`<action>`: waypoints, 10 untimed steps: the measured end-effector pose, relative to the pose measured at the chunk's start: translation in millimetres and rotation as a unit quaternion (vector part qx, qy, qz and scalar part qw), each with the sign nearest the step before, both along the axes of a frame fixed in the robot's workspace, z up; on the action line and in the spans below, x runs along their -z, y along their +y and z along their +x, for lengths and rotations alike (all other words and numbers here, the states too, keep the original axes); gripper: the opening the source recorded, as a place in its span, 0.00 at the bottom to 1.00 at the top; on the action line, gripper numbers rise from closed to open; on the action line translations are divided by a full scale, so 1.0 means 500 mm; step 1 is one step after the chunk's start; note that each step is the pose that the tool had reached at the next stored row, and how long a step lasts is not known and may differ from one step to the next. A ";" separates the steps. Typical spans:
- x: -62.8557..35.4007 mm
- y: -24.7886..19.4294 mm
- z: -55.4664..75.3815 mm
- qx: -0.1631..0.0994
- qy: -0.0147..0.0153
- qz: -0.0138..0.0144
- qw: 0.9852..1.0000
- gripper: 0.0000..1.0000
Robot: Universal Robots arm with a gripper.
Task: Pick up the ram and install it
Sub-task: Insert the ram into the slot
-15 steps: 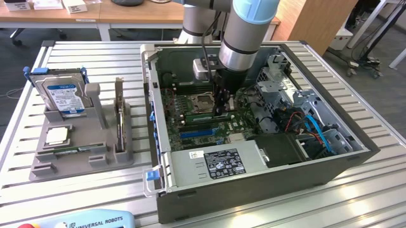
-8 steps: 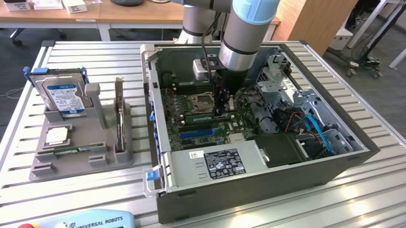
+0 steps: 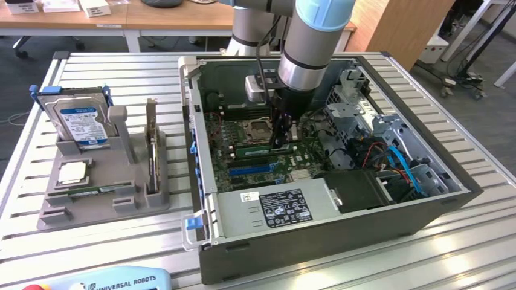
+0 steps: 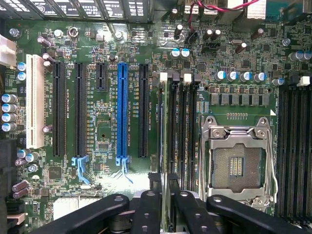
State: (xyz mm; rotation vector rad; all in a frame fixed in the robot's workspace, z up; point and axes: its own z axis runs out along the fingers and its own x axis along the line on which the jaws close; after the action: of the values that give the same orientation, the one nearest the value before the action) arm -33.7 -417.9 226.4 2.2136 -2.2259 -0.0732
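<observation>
Here, one pincer, fingers slightly apart astride one ram upright in its motherboard slot.

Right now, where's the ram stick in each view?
Exterior view: the ram sits between the CPU socket and the blue slot.
Wrist view: the ram stands edge-on between the blue slot and the CPU socket.
Shared landmark: the CPU socket.

We see a ribbed metal table of pale aluminium slats under even indoor light. Beyond the claw stands a long wooden desk with white boxes on it, above dark grey floor. Farther off rises a wooden panel, with cables trailing on the floor beside it.
</observation>
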 end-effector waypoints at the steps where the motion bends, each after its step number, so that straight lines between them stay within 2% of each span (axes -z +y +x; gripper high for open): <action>1: -0.003 0.0000 0.000 0.000 0.000 0.000 1.000 0.19; 10: -0.055 0.0000 0.000 0.000 0.000 0.000 1.000 0.19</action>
State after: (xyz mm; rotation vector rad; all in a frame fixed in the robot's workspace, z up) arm -33.7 -417.9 253.8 2.2135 -2.2260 -0.0732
